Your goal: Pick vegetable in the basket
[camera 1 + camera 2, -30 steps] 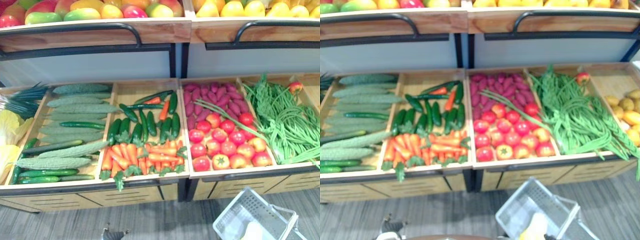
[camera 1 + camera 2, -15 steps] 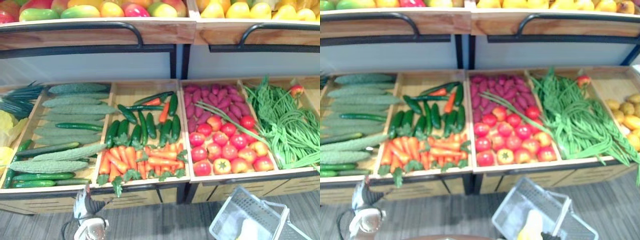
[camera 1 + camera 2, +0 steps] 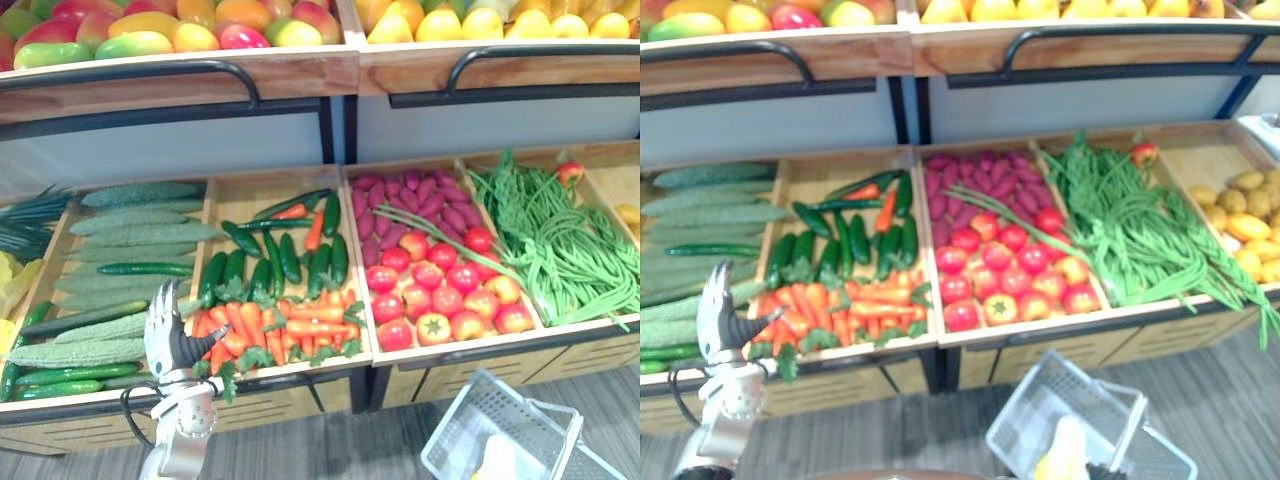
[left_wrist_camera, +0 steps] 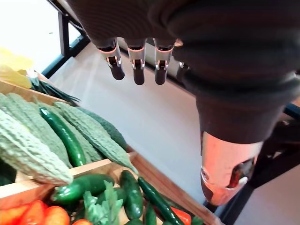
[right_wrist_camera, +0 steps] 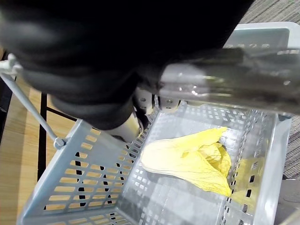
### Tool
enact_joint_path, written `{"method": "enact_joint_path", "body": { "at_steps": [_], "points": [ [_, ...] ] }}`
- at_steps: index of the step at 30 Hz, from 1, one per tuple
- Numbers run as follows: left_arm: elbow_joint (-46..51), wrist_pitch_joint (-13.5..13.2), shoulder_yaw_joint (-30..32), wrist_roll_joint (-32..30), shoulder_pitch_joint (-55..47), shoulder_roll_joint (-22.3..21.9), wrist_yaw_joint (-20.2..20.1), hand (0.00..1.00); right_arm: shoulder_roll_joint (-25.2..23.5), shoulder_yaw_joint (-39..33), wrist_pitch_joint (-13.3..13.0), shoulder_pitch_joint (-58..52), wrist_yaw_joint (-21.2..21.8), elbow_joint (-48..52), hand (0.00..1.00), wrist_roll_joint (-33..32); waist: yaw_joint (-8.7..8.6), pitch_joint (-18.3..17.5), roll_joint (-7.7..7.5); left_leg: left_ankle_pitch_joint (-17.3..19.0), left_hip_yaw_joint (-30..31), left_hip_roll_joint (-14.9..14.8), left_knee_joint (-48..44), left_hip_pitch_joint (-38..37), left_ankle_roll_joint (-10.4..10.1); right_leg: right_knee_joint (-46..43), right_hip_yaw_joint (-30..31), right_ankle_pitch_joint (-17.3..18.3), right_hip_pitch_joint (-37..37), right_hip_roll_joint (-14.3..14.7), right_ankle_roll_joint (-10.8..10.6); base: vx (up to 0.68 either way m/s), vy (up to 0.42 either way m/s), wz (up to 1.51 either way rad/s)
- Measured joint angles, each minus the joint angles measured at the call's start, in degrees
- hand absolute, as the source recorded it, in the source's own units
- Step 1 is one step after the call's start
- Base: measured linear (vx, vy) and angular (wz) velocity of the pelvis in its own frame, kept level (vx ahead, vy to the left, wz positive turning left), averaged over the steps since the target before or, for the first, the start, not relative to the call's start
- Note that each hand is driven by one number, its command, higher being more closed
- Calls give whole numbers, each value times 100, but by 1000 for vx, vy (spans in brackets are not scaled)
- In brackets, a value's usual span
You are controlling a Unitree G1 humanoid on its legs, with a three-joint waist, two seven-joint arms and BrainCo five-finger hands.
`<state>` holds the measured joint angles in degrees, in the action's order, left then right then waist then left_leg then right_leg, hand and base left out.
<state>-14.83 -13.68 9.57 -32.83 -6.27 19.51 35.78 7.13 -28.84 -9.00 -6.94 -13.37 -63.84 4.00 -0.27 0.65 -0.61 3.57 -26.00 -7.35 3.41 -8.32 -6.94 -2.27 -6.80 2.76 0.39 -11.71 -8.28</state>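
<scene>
Change: left hand [image 3: 165,335] has risen from the bottom edge of the frame to the front of the crates at lower left. The whole view has also shifted a little.
Left hand state: fingers [image 4: 137,65] straight, thumb apart, nothing held.
Right hand [image 5: 117,56]: above the basket; its grip cannot be told.
Task thing: no vegetable is picked yet. The carrots [image 3: 285,322] and bitter gourds [image 3: 80,352] lie nearest the left hand, at centre-left and left of the frame.
Basket [image 3: 465,430]: lower right of the frame, above the floor. It holds one yellow leafy vegetable [image 5: 187,159].
Crates: bitter gourds at left, then dark green cucumbers [image 3: 285,258] behind the carrots. At centre-right, purple sweet potatoes [image 3: 410,195] lie behind tomatoes [image 3: 440,300]. Long beans [image 3: 560,250] are at right.
Risk, crate lip: a low approach could strike the front board.
Risk, piled stock: closing on one carrot may drag neighbours over the edge.
Risk, transfer: the basket is well apart from the left hand, so a loose hold on a tapered piece could drop it to the floor.
</scene>
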Motion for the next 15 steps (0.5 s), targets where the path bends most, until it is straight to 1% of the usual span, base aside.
{"method": "enact_joint_path", "body": {
  "at_steps": [3,4,6,7,9,13,14,15],
  "points": [
    [38,-8,-316,-21,114,245,-140,0,0,1,10,1,0,25,100,1,-64,-6,1,1,-67,12,43,-49,-1,1,71,-14,-16,8,28,-15,-12,-13],
    [36,-7,-439,-86,221,355,-325,0,0,5,14,2,1,53,100,3,-97,-5,0,5,-118,16,52,-77,-6,2,112,-16,-23,9,30,-13,-15,-14],
    [31,-10,-607,-126,315,475,-453,0,0,6,21,-1,1,85,100,9,-119,-7,1,13,-157,16,51,-94,-14,2,135,-17,-29,14,30,-11,-19,-13],
    [-53,-45,-871,-138,503,612,-617,0,3,7,29,-15,4,133,100,17,-129,-8,5,15,-190,12,51,-92,-17,5,186,-30,-59,26,47,-10,-25,-14],
    [-235,-126,-1132,-203,682,721,-762,0,3,34,40,0,16,244,100,46,-126,-8,23,17,-306,-6,50,-90,-19,13,303,-69,-138,66,93,-21,-41,-28],
    [-780,-151,-1609,-370,1051,782,-1028,0,95,226,40,-5,20,316,100,55,-181,-15,56,33,-383,-9,44,-88,-43,19,437,-105,-222,88,81,-20,-53,-21],
    [-944,-145,-1721,-455,1117,787,-1105,0,93,234,41,-5,19,366,100,55,-274,-16,63,42,-400,-17,37,-91,-56,19,452,-105,-226,95,80,-13,-51,-11],
    [-1113,-140,-1873,-459,1178,814,-1154,0,89,253,41,-16,21,435,100,60,-286,-18,76,61,-464,-31,28,-103,-83,17,506,-113,-249,114,69,-16,-50,-21]
  ]
}}
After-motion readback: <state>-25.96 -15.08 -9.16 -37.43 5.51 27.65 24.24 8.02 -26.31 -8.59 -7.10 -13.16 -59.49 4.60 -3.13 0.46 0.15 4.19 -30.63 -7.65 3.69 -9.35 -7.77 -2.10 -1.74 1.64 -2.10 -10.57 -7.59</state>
